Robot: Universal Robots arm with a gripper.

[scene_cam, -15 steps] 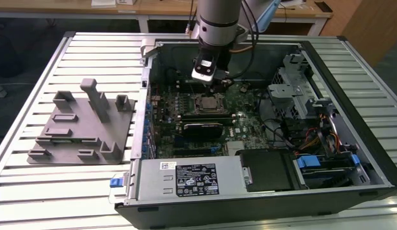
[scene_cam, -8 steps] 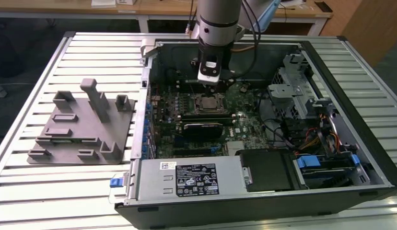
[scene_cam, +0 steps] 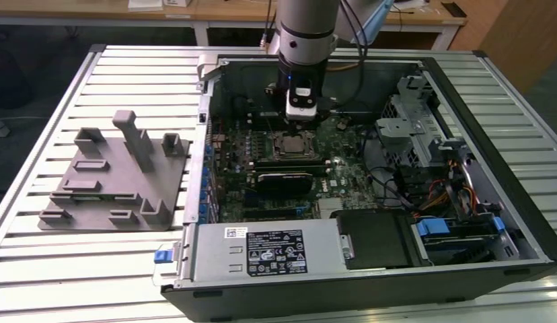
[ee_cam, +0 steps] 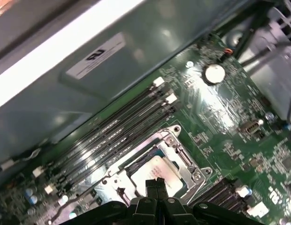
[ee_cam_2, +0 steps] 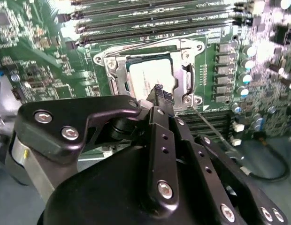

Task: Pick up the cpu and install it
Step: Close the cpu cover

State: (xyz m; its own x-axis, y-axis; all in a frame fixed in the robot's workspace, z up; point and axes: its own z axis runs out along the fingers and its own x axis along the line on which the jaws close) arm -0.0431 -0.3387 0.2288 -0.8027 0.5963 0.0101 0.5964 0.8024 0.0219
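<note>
The cpu (scene_cam: 294,143) is a silvery square chip lying flat in the metal-framed socket of the green motherboard (scene_cam: 350,178) inside the open computer case. My gripper (scene_cam: 299,120) hangs straight above that socket, a little clear of the chip. In both wrist views the black fingertips (ee_cam: 155,184) are pressed together with nothing between them, right over the cpu (ee_cam: 157,169) and its socket frame (ee_cam: 183,154). The second wrist view shows the cpu (ee_cam_2: 150,77) seated inside the socket frame (ee_cam_2: 187,70), partly hidden by a fingertip (ee_cam_2: 159,93).
A grey plastic fixture (scene_cam: 108,175) with upright posts stands on the slatted table at the exterior view's left. Inside the case lie a black rectangular block (scene_cam: 278,180), the power supply (scene_cam: 260,252), drive cages and cables (scene_cam: 431,161). Memory slots (ee_cam_2: 155,21) run beside the socket.
</note>
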